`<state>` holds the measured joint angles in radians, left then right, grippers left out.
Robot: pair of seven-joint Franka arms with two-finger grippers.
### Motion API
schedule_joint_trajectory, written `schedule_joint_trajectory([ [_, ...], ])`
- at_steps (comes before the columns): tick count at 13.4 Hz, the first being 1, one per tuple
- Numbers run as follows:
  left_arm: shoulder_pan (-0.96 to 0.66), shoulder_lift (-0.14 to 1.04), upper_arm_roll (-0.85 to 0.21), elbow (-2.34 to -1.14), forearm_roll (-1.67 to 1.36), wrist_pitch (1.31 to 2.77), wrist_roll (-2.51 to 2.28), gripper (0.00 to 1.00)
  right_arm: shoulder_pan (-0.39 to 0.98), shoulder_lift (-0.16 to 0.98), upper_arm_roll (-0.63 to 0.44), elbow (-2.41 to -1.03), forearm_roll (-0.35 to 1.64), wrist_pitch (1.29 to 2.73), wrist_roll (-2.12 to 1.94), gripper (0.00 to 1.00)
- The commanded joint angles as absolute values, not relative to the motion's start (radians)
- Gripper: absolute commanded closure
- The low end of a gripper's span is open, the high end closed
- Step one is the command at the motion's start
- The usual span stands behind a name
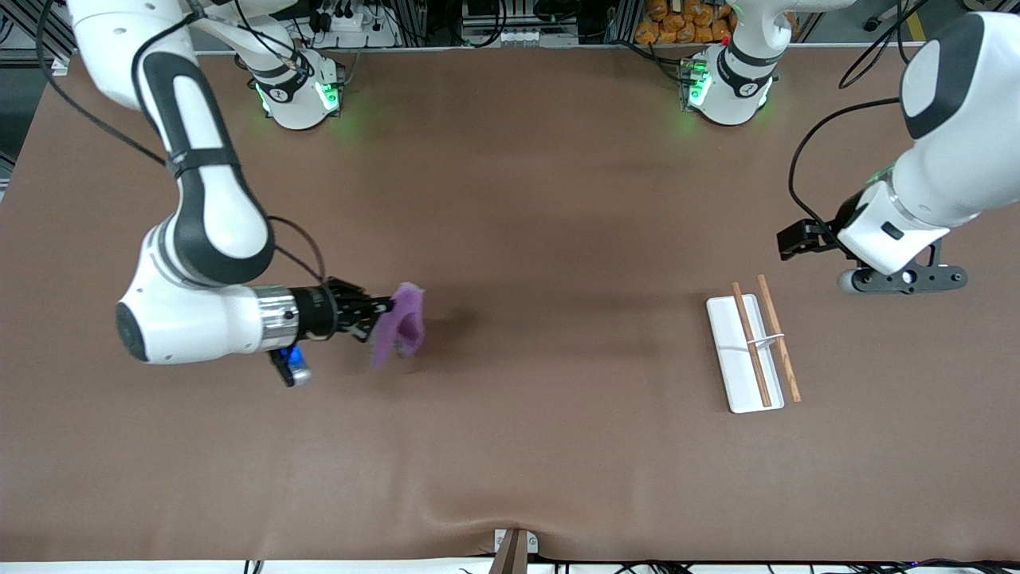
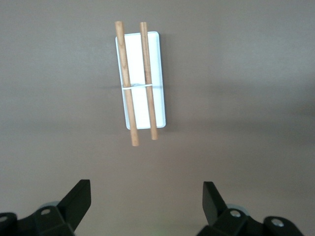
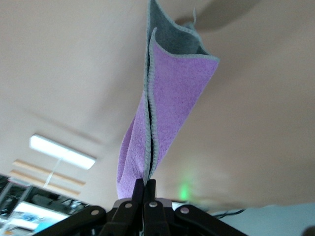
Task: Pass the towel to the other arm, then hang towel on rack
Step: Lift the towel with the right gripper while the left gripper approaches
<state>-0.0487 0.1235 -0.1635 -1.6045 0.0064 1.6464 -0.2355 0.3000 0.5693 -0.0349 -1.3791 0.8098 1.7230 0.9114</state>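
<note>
I'm looking down on a wide brown table [image 1: 526, 199] covered with a smooth mat that wrinkles slightly at the middle of the edge nearest the front camera. Along the edge where the arms' bases stand I can see metal framing, cables and a heap of orange items [image 1: 685, 22].

The right gripper [image 1: 389, 304] is up in the air over the right arm's half of the table, about midway between the base edge and the edge nearest the front camera. Its hand slopes down, pointing toward the table's middle. The fingers are pinched tight together on the towel [image 1: 401, 321]; in the right wrist view the purple cloth [image 3: 165, 113] comes straight out from between the shut fingertips, folded lengthwise, with a grey side showing at its free end. In the front view the towel droops from the fingertips, clear of the mat.

The rack [image 1: 744, 353] sits on the table toward the left arm's end, its white tray carrying two wooden rods joined by a white crosspiece.

The left gripper [image 1: 797, 239] waits in the air near the rack, toward the left arm's end. In the left wrist view its fingers [image 2: 78, 199] stand wide apart, holding nothing, with the rack [image 2: 142, 78] on the mat ahead.
</note>
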Motion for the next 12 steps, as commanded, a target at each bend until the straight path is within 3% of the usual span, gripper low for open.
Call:
schedule_joint_trajectory([
  [1,-0.046,0.106,-0.219,-1.588,-0.003,1.632,-0.351,0.00,0.366,0.566,-0.046,-1.350,0.897,1.808,1.062,1.00],
  [5,-0.044,0.094,-0.275,-1.563,-0.055,1.632,-0.547,0.00,0.475,0.569,-0.045,-1.329,0.908,1.988,1.248,1.00],
  [12,-0.055,0.132,-0.299,-1.516,-0.179,1.673,-0.756,0.00,0.606,0.572,-0.044,-1.273,0.914,2.163,1.463,1.00],
])
